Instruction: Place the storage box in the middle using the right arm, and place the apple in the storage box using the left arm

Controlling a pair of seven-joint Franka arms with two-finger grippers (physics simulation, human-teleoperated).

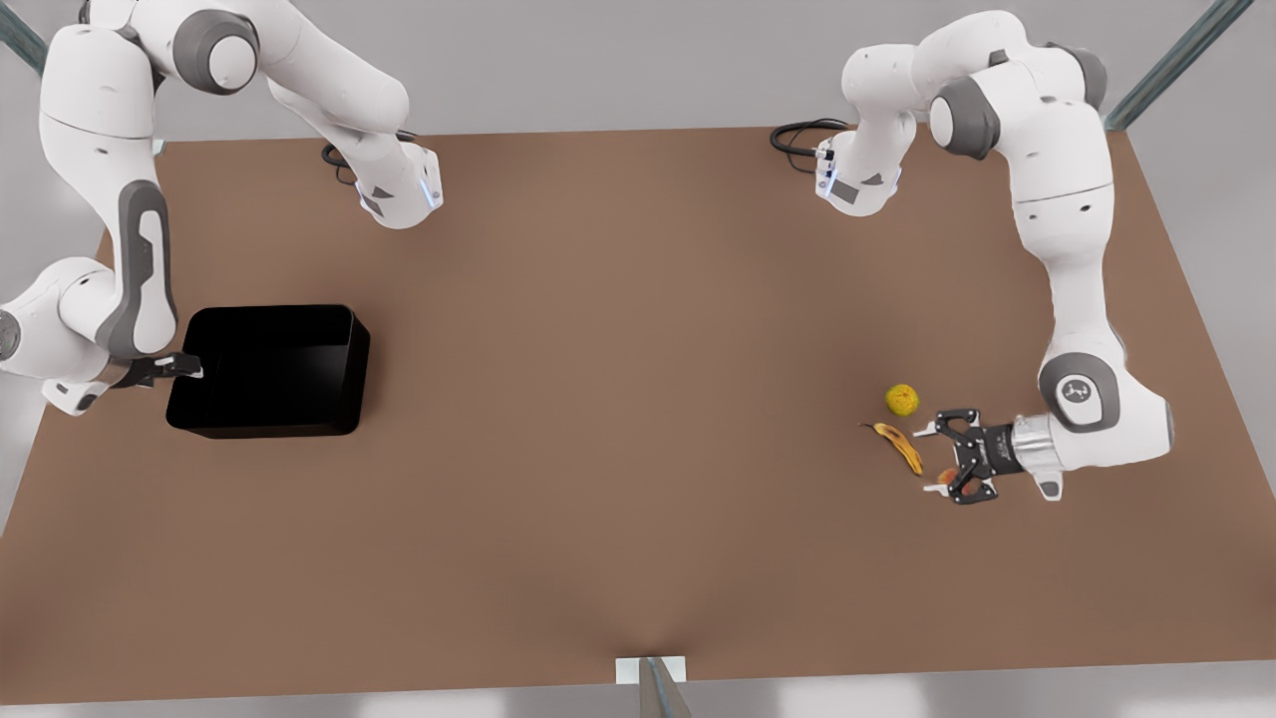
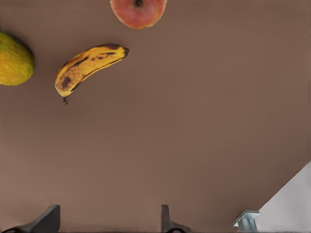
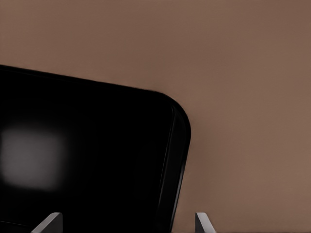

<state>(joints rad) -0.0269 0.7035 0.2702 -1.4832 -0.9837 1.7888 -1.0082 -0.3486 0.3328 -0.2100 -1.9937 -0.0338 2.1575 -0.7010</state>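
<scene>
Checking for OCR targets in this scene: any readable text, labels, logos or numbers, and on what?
No readable text anywhere.
The left gripper by the fruit has faint pale marks on its black body: too small to read.
A round emblem on the grey joint cap of that arm: a symbol, not legible text.
The storage box, apple and banana carry no markings.

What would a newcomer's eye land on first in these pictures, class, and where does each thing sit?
The big black storage box stands out on the brown table at the front view's left, with the right gripper open at its wall. At the front view's right a small cluster of fruit draws the eye: a yellow-green fruit, a spotted banana and the apple, the open left gripper beside them.
</scene>
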